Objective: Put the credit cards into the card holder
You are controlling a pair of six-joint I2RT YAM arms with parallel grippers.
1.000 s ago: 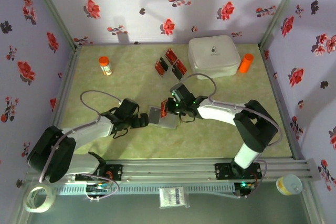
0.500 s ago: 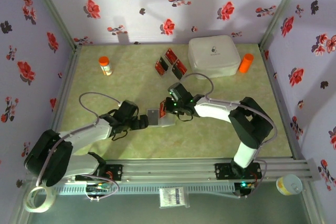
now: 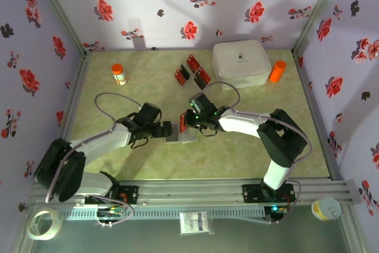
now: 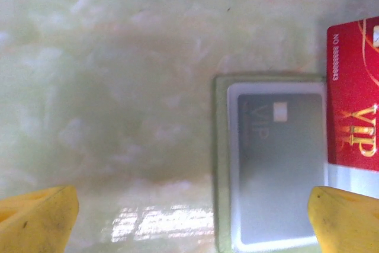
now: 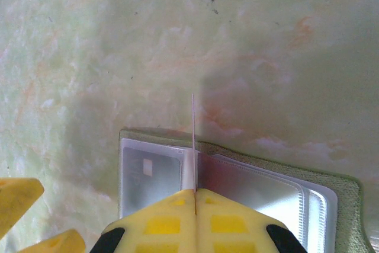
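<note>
One credit card (image 4: 352, 117), clamped in the right tool (image 5: 195, 197), stands over the card holder (image 4: 220, 146); left tool (image 4: 190, 217) gapes.

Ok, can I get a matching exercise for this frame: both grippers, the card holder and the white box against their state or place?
1. left gripper
2. right gripper
3. card holder
4. white box

A. far back on the right
B. shut on a red credit card
C. open wide
D. lying unfolded, grey inside up

Pairs: 1-C, 2-B, 3-D, 4-A
</note>
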